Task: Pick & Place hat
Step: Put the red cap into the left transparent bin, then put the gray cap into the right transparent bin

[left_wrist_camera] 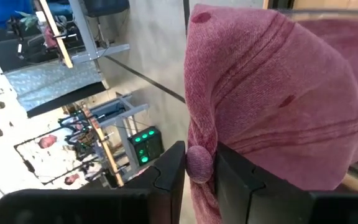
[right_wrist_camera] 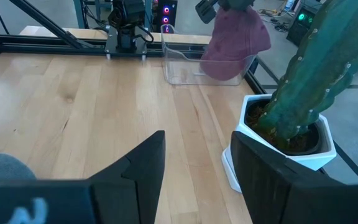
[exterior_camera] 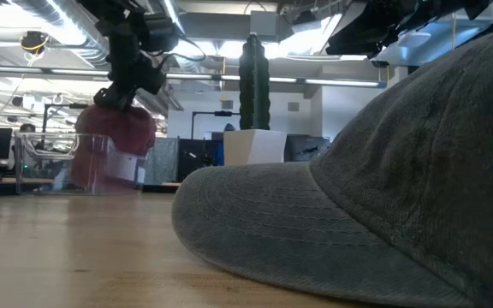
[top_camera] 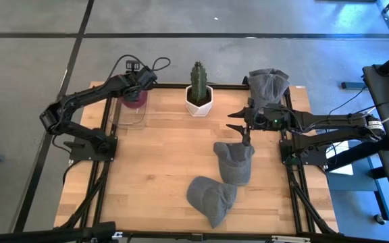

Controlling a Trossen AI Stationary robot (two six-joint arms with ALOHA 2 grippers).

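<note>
Grey cap brim (exterior_camera: 255, 205) filled the table-level view, lying flat on the wooden table (top_camera: 154, 169) with its soft crown slumped; it seemed to be one of two grey hats near the front middle, just right of centre, one (top_camera: 235, 162) just under the right arm and another (top_camera: 211, 196) closer to the front. A third grey one (top_camera: 269, 82) sat heaped at the back right corner.

Over at the back left, the left gripper (left_wrist_camera: 199, 171) was clamped on a maroon hat (top_camera: 135, 98), pinching a fold of cloth near its top button (left_wrist_camera: 199, 160). That hat hung limp from the fingers, partly down inside a clear plastic bin (right_wrist_camera: 194, 65). I judged it light and floppy, with no stiffness except the brim, so a pinch on bunched fabric or the brim edge would hold it well; it would sag and swing rather than slip.

That arm reached out long and bent down at the wrist over the bin. The right gripper (right_wrist_camera: 194, 165) hovered above the table beside a potted cactus (top_camera: 198, 91), fingers spread and holding nothing.
</note>
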